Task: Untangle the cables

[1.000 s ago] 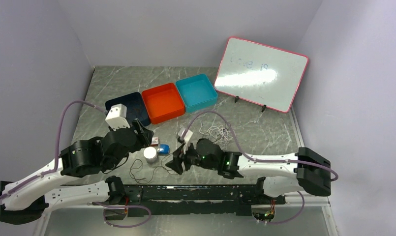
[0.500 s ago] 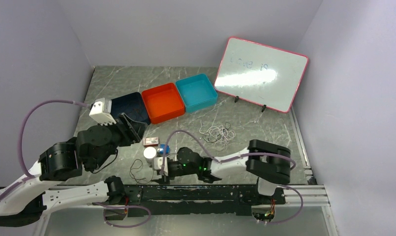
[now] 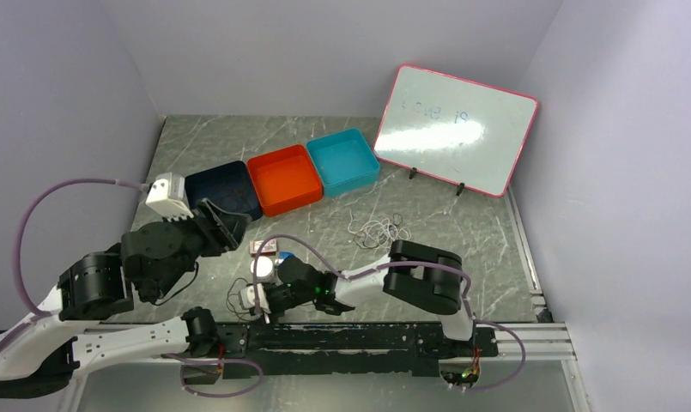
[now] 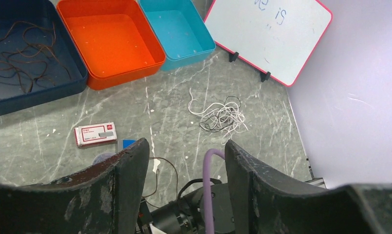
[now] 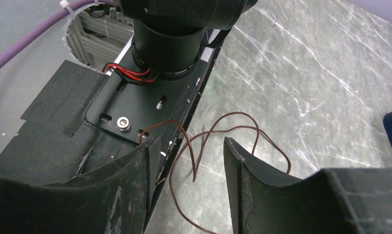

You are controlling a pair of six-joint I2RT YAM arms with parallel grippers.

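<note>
Down low at the near edge of the marble table with the right gripper, jaws apart and clamped on nothing. Just ahead of the fingertips, a loose loop of brown cable, partly on the marble, partly over the edge of the black base plate. Higher up on the left, much the same for the left gripper: jaws apart, empty. Farther out, well apart from both, the white-and-black tangle of cables; more brown strands inside the navy tray.

Likely trouble:
- Dragging the loop across the plate's edge and screw, and snagging it there.
- Closing on air around so thin a cord.
- Scraping fingertips on marble by going too low.
- Tightening the loop into a knot by pulling sideways rather than lifting.

No telling from here whether the loop crosses itself underneath.
</note>
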